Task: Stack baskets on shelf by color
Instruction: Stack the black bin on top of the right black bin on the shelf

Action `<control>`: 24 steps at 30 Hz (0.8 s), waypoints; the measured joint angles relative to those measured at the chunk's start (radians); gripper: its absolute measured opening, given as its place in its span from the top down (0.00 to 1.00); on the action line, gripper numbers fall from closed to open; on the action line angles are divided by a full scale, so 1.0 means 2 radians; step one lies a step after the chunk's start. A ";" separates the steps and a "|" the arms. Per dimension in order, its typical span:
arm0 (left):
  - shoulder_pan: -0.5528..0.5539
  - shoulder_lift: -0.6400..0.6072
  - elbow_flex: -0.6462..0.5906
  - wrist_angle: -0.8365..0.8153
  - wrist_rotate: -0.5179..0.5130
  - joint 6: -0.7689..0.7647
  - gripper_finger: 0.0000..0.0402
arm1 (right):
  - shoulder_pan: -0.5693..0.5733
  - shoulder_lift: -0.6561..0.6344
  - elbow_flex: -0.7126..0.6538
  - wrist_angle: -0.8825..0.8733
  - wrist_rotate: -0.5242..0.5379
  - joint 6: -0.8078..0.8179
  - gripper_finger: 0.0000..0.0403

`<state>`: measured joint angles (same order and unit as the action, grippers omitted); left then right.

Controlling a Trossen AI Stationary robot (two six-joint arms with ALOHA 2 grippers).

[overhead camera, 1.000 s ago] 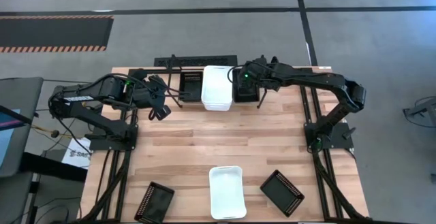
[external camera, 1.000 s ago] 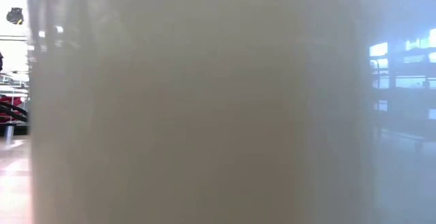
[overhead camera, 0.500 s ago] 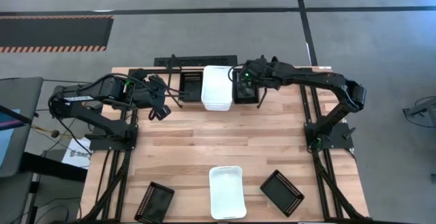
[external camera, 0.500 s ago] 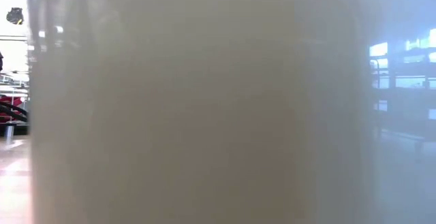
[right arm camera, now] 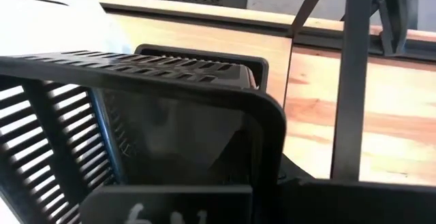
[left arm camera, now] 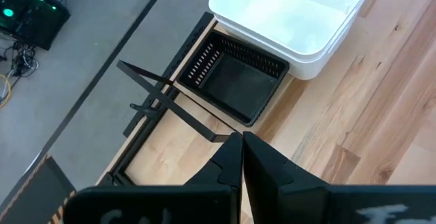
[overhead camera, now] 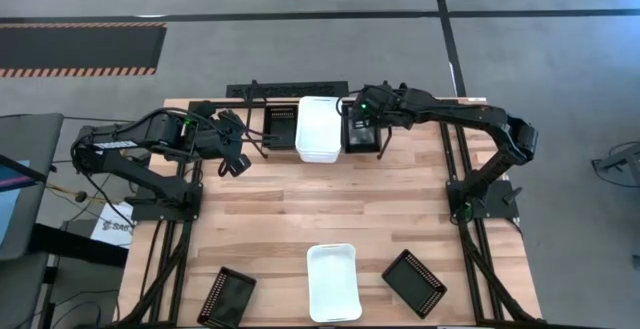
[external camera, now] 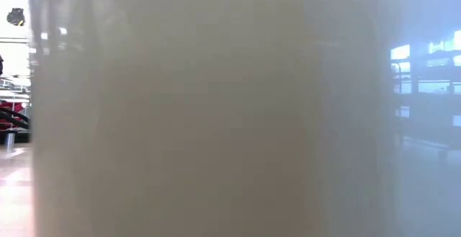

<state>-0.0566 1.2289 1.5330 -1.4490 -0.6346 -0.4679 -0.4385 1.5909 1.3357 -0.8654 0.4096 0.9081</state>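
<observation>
The shelf stands at the table's far edge. On it, two nested white baskets sit in the middle and a black basket rests on its left part. My right gripper is over the shelf's right part, shut on a black mesh basket that hangs above another black basket. My left gripper is shut and holds nothing, hovering left of the shelf. A white basket and two black baskets lie near the table's near edge. My right gripper holds the black mesh basket by one wall below its rim, coming from above. The wall itself hides the fingers. The basket sits tilted over the black basket on the shelf's right part; whether the two touch cannot be told.
Upright wire dividers of the shelf stand close beside the held basket. More shelf wires lie ahead of my left gripper. The near white basket fills the low view. The bare wood of the table's middle lies between shelf and near baskets.
My right gripper has stayed still over the shelf's right part, still shut on the black basket.
</observation>
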 joint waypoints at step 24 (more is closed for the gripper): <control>0.000 0.000 0.000 0.000 0.000 0.000 1.00 | -0.014 0.000 0.000 0.002 -0.049 -0.048 0.95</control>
<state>-0.0566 1.2289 1.5330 -1.4490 -0.6342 -0.4679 -0.4672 1.5909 1.3354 -0.8614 0.3114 0.8116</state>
